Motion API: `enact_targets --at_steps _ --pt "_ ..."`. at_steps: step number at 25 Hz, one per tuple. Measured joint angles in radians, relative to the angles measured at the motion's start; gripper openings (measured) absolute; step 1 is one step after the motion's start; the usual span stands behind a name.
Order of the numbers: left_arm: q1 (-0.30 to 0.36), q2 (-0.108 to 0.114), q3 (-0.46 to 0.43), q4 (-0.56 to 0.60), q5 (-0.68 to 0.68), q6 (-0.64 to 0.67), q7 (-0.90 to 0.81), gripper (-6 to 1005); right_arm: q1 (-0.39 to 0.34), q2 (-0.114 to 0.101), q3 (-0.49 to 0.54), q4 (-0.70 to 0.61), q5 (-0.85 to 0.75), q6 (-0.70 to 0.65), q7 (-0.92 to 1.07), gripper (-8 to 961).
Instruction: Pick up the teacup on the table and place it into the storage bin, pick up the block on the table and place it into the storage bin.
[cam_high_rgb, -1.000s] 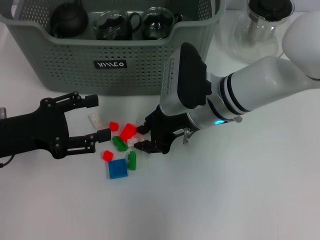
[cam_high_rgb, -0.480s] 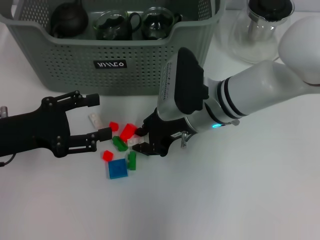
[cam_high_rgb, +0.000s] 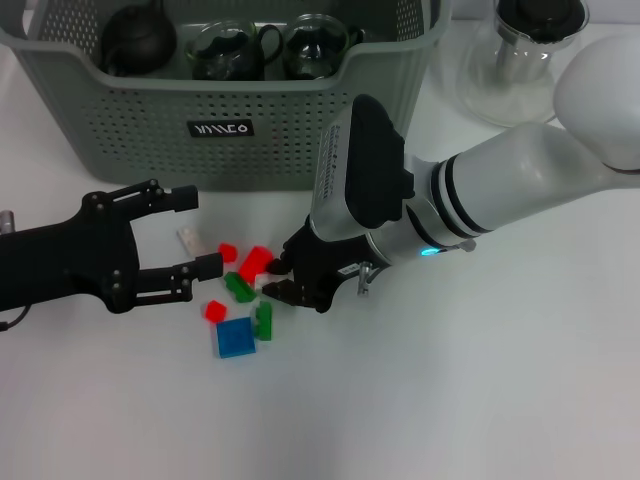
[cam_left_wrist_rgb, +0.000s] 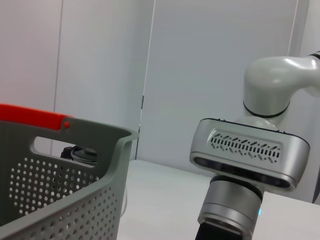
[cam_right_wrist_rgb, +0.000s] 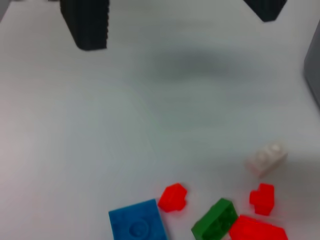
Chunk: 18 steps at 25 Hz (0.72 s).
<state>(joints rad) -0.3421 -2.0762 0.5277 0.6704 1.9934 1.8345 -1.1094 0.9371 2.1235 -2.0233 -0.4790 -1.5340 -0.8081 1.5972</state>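
The grey-green storage bin (cam_high_rgb: 230, 110) stands at the back and holds two glass teacups (cam_high_rgb: 228, 50) and a black teapot (cam_high_rgb: 140, 40); its wall also shows in the left wrist view (cam_left_wrist_rgb: 75, 200). Small blocks lie in front of it: red (cam_high_rgb: 255, 262), green (cam_high_rgb: 238, 287), blue (cam_high_rgb: 235, 337), white (cam_high_rgb: 190, 238). They also show in the right wrist view, with blue (cam_right_wrist_rgb: 137, 227) and white (cam_right_wrist_rgb: 265, 157). My right gripper (cam_high_rgb: 279, 278) is open, low at the right edge of the blocks, fingertips beside the red one. My left gripper (cam_high_rgb: 200, 232) is open, left of the blocks.
A clear glass teapot with a black lid (cam_high_rgb: 525, 55) stands right of the bin. My right arm's white forearm (cam_high_rgb: 500, 190) lies across the right middle of the table; its wrist housing shows in the left wrist view (cam_left_wrist_rgb: 247, 150). Bare white table (cam_high_rgb: 400, 400) lies in front.
My right gripper has crept left and slightly down toward the blocks. The left gripper and the blocks have not moved.
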Motion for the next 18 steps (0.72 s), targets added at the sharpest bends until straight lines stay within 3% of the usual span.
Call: enact_targets --at_steps 10,14,17,18 --pt "0.007 0.001 0.0 0.0 -0.005 0.005 0.0 841 -0.031 -0.032 0.043 -0.069 -0.021 -0.054 0.041 202" --pt "0.014 0.003 -0.007 0.003 -0.003 0.007 0.0 841 -0.058 -0.059 0.145 -0.135 -0.132 -0.182 0.114 201" --pt "0.027 0.008 -0.014 0.005 -0.001 0.008 0.0 841 -0.14 -0.09 0.319 -0.302 -0.272 -0.357 0.215 201" --pt "0.032 0.009 -0.015 0.006 -0.001 0.008 0.0 841 -0.14 -0.09 0.319 -0.302 -0.272 -0.357 0.215 201"
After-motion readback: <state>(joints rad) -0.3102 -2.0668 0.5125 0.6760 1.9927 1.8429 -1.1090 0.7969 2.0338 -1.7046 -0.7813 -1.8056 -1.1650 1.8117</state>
